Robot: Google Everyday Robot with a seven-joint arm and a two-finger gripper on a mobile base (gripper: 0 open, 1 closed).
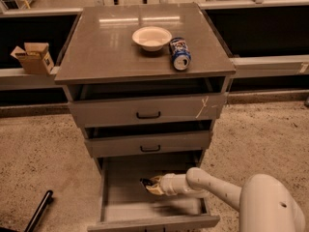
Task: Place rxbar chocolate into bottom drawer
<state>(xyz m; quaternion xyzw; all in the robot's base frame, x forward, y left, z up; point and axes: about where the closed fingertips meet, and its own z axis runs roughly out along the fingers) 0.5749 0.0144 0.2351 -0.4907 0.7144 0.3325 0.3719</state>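
The bottom drawer (pixel 124 199) of the grey cabinet is pulled out, a wide shallow grey tray. My gripper (pixel 150 184) reaches in from the right, low over the middle of the tray. It is shut on the rxbar chocolate (pixel 144 181), of which only a small dark end shows between the pale fingertips. The rest of the bar is hidden by the fingers. The white arm (pixel 217 190) crosses the drawer's right side.
A white bowl (pixel 151 37) and a blue-and-white can (pixel 179 53) on its side lie on the cabinet top. The two upper drawers (pixel 147 112) with black handles stand slightly ajar. A cardboard box (pixel 33 58) sits on the left ledge. A black rod (pixel 38 210) lies on the floor at left.
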